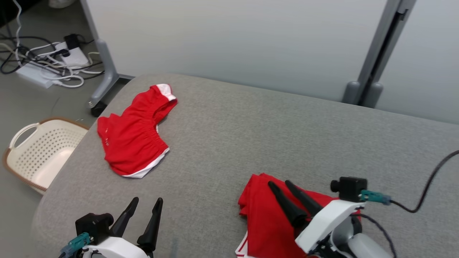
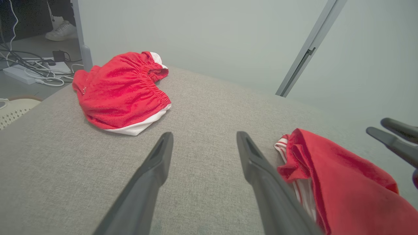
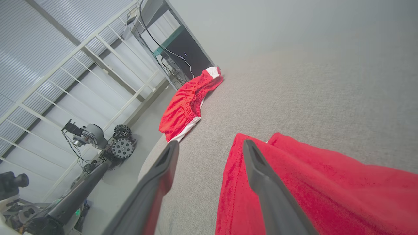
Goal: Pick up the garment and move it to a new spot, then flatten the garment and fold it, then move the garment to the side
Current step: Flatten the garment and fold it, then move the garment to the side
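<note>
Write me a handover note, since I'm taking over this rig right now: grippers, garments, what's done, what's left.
The left gripper is open and empty, above bare table near the front.
The right gripper is open and holds nothing; its fingers hang over the near red garment.
That garment lies folded into a rough rectangle at front right.
The red shorts lie crumpled at far left, clear of both grippers.
Done: flatten, fold, and possibly the first move; I cannot confirm it.
Left: move aside.
</note>
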{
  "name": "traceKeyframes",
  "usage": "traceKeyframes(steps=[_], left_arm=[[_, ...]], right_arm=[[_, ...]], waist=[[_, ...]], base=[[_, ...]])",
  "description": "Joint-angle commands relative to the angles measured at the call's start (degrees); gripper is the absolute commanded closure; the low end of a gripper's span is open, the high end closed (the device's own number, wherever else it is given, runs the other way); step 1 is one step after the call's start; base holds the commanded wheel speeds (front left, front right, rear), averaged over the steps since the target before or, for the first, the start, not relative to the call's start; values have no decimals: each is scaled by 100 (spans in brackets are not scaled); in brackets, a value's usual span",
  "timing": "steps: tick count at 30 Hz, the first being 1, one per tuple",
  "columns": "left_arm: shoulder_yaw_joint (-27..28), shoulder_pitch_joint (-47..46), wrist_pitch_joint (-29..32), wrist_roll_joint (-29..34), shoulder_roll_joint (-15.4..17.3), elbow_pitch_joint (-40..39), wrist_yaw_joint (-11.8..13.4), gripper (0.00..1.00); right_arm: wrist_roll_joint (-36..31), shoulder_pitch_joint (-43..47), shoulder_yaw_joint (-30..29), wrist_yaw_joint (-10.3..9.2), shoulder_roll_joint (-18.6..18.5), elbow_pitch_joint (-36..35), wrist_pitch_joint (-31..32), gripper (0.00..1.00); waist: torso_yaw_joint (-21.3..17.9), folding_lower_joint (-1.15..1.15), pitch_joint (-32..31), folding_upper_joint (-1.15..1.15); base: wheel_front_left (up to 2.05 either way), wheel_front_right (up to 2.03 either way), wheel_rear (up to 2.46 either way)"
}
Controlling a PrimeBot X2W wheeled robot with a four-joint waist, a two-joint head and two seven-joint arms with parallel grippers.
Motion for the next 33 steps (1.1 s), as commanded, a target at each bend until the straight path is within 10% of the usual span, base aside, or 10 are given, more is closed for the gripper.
traceKeyframes(steps=[1,15,33], left_arm=[[9,57,5,-6,33,-15,37,0],[243,67,-167,110,27,-226,101,0],[486,123,-234,370,-61,-325,105,0]], right_arm=[[41,47,-27,4,-92,-80,-62,0],[-608,463,-1257,4,-1027,-777,-309,0],[-1007,893,-1869,4,-697,-198,492,0]], waist=[[-146,0,-68,0],[-717,0,-64,0],[-511,0,-25,0]], base=[[0,0,0],[0,0,0],[0,0,0]])
